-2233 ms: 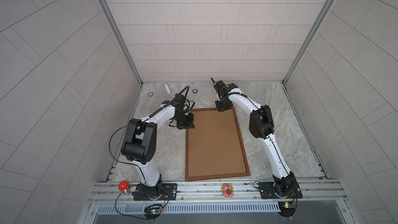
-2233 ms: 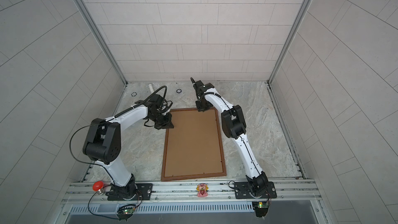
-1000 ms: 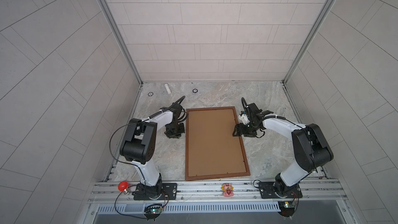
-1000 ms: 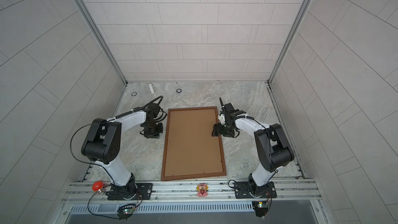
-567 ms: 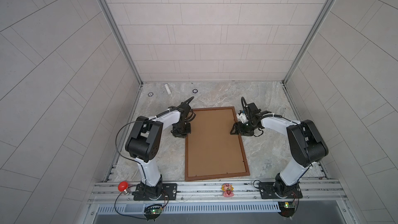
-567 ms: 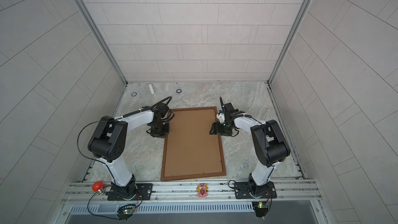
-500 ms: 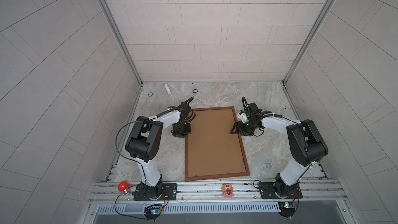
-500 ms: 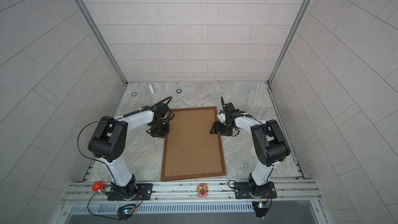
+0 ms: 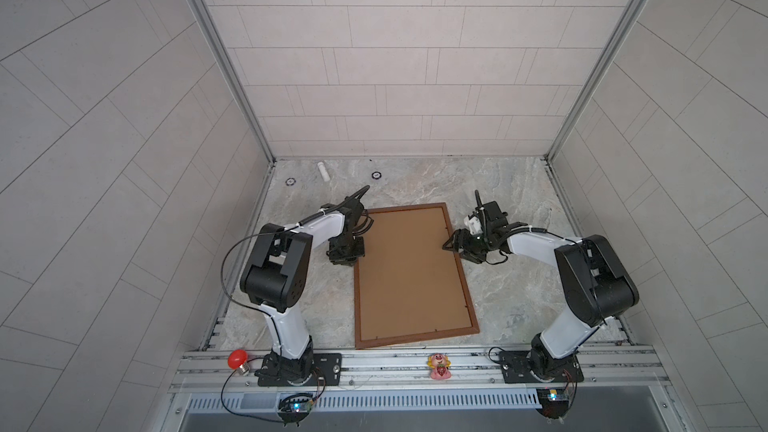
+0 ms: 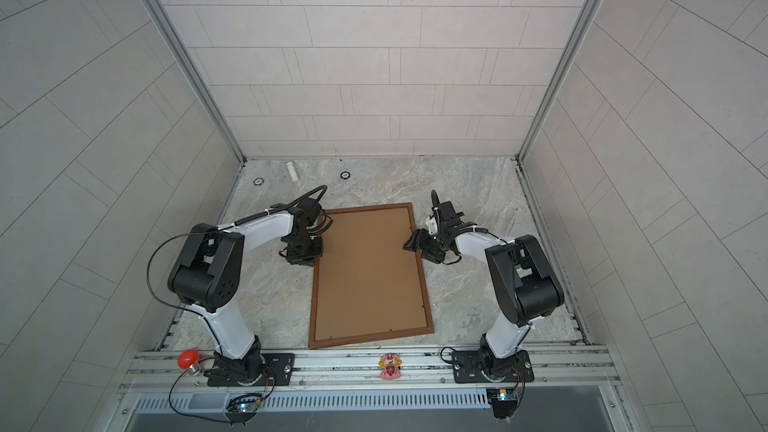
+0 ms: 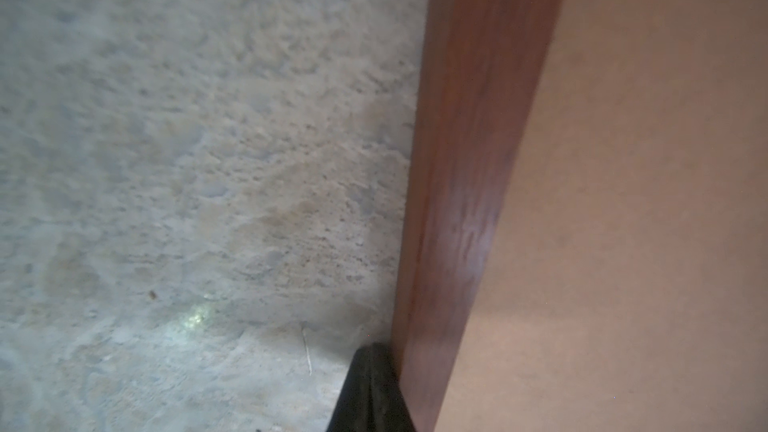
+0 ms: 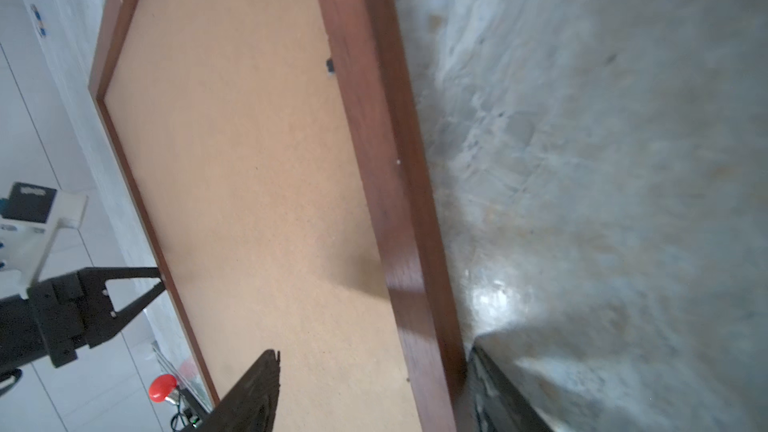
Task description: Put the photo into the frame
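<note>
The frame (image 9: pixel 415 337), thin dark brown wood, lies flat on the marble table with its plain brown backing board (image 9: pixel 409 272) facing up. The photo is hidden. In both top views my left gripper (image 9: pixel 351 258) is shut, its tips against the outer side of the frame's left rail (image 11: pixel 465 201). My right gripper (image 9: pixel 451 245) is open and straddles the right rail (image 12: pixel 386 139). One finger hangs over the backing board (image 12: pixel 249 160); the other is outside the rail, at the table. In the wrist views I see the left gripper (image 11: pixel 372 388) and the right gripper (image 12: pixel 374 353) up close.
A small white tube (image 9: pixel 323 171) and two small rings (image 9: pixel 377 175) lie near the back wall. A red bulb (image 9: pixel 238 359) and a pink figurine (image 9: pixel 437 365) sit on the front rail. Tiled walls close in the left, right and back sides.
My left gripper slid right until it met the frame's left rail. My right gripper edged inward over the right rail and its jaws narrowed a little. The frame has shifted slightly left and turned a little counterclockwise.
</note>
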Robot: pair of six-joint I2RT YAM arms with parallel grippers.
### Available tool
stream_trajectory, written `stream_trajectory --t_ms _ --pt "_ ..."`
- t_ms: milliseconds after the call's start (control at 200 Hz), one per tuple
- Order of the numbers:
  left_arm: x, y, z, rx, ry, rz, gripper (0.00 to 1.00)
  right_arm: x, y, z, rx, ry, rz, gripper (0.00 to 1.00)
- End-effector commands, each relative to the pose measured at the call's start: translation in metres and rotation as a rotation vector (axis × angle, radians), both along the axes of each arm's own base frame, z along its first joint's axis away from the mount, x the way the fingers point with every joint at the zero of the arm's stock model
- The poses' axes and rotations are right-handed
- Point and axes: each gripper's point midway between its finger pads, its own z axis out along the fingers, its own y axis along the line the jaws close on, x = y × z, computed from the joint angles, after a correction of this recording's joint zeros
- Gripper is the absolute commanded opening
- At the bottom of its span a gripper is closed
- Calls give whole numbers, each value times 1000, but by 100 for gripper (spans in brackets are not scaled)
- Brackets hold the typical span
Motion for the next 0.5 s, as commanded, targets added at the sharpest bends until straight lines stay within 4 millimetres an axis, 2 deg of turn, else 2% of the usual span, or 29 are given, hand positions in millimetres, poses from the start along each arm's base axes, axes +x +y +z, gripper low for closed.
stream_trajectory --t_ms 0,140,290,490 --pt "-7 -60 -25 -252 53 -41 9 -26 96 123 493 -145 300 68" --pt "5 -65 -21 -262 40 -45 8 -40 103 147 534 -168 320 68" --pt "16 -70 -23 -274 34 -38 8 -55 107 153 581 -153 325 67" --pt "31 -82 -22 -321 22 -26 8 -59 110 198 733 -201 296 64"
